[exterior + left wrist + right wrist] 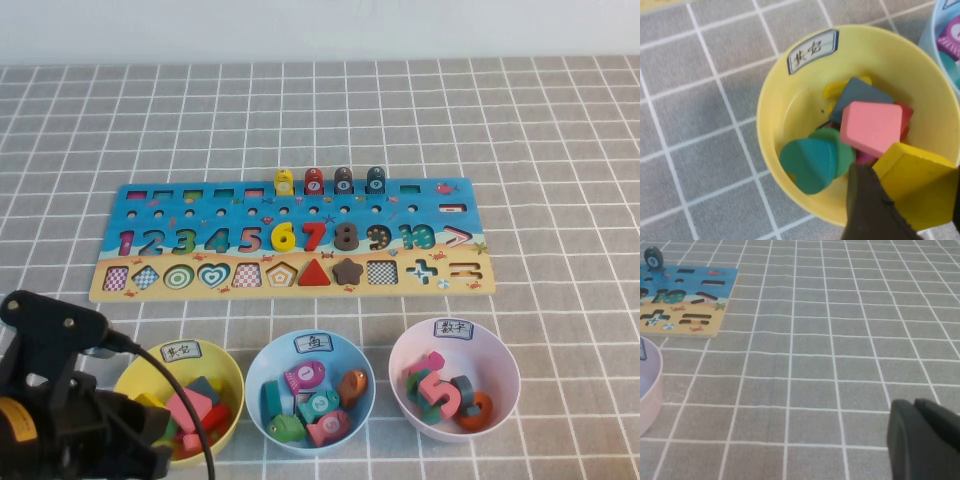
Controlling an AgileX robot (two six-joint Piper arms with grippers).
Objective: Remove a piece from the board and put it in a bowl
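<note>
The left pincer [900,200] hovered over the yellow bowl [785,125], clamped on the yellow piece [920,185] — the right pincer [925,440] hung closed above the tabletop [840,340].

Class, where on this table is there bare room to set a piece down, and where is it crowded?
Free: checked cloth beyond the wooden puzzle board and right of the pink bowl. Crowded: the bowl row, where the left end effector holds a yellow block over the yellow plastic bowl.

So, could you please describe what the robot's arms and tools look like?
The left arm is black and blocky, with a black cable looped across it and an orange-yellow band on its side. The left tool has dark matte fingers. The right tool looks matte black with rounded edges.
</note>
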